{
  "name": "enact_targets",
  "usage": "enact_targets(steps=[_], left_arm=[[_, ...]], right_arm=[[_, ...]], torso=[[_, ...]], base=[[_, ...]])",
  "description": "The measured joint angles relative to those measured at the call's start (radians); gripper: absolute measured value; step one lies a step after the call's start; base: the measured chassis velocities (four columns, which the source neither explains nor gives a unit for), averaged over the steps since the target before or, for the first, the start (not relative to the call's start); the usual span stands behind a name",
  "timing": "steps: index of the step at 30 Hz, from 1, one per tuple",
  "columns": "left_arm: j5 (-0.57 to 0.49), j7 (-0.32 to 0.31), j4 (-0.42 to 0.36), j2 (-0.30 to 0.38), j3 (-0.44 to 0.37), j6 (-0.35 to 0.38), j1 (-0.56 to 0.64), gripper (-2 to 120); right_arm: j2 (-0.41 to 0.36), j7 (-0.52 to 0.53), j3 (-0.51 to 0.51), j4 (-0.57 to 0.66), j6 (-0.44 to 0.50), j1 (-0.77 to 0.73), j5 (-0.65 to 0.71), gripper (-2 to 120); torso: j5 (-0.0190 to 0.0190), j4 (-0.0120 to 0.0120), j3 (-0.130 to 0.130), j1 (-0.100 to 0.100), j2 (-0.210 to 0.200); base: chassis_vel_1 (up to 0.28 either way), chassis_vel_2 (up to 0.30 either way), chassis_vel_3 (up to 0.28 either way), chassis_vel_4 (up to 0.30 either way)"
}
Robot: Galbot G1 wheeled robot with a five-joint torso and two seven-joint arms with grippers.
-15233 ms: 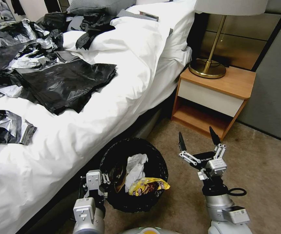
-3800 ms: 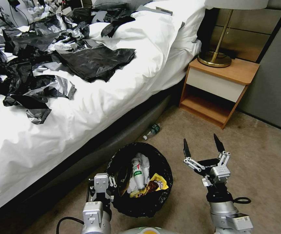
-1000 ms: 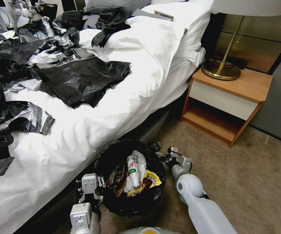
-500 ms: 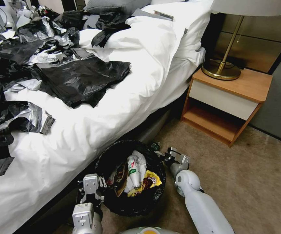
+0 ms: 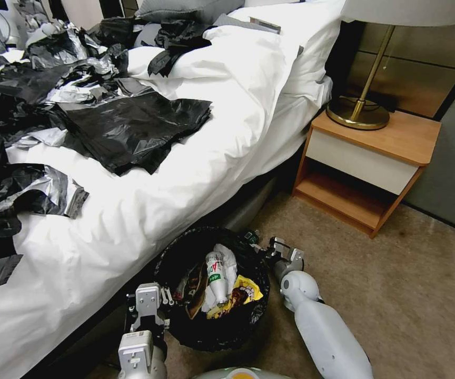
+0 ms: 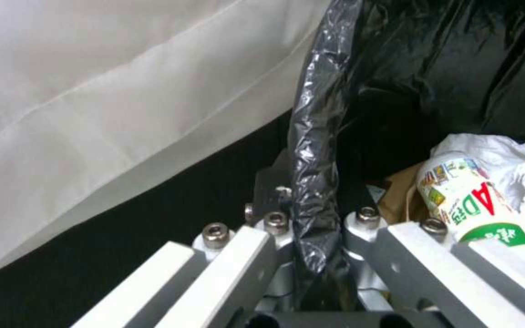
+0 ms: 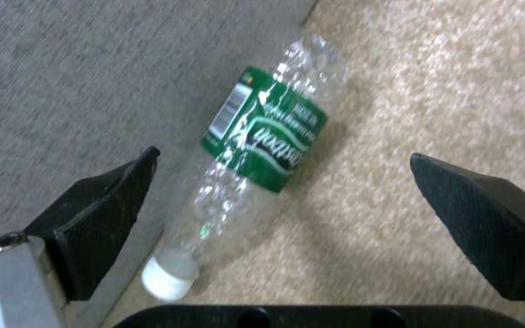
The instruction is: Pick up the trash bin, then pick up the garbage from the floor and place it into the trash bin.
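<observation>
Right hand (image 7: 280,182) now lower, astride bottle (image 7: 256,150).

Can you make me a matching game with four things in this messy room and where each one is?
Things:
1. clear plastic bottle with green label
2. round bin with black liner bag
3. gold-based lamp
4. flat black plastic sheet

Places:
A. on the white bed
B. on the wooden nightstand
C. on the beige carpet, between the open right claw fingers
D. rim pinched by the left claw

Pairs: 1-C, 2-D, 3-B, 4-A
</observation>
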Motion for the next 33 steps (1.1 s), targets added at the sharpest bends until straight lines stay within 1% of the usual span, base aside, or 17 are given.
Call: enact_targets(steps=[9, 19, 33], left_arm=[[0.008, 0.000, 0.000, -0.006, 0.005, -0.003, 0.002, 0], [0.016, 0.000, -0.002, -0.011, 0.008, -0.007, 0.007, 0], [0.018, 0.000, -0.006, -0.014, 0.009, -0.009, 0.010, 0]], right_arm=[[0.008, 0.000, -0.003, -0.065, 0.008, 0.047, -0.011, 100], [0.055, -0.010, -0.005, -0.196, 0.027, 0.140, -0.067, 100], [0.075, -0.020, 0.005, -0.350, 0.067, 0.229, -0.112, 100]], torso=[[0.0000, 0.0000, 0.000, 0.000, 0.000], [0.0000, 0.0000, 0.000, 0.000, 0.000], [0.0000, -0.0001, 0.000, 0.000, 0.000]], base=[[0.000, 0.000, 0.000, 0.000], [0.000, 0.000, 0.000, 0.000], [0.000, 0.000, 0.000, 0.000]])
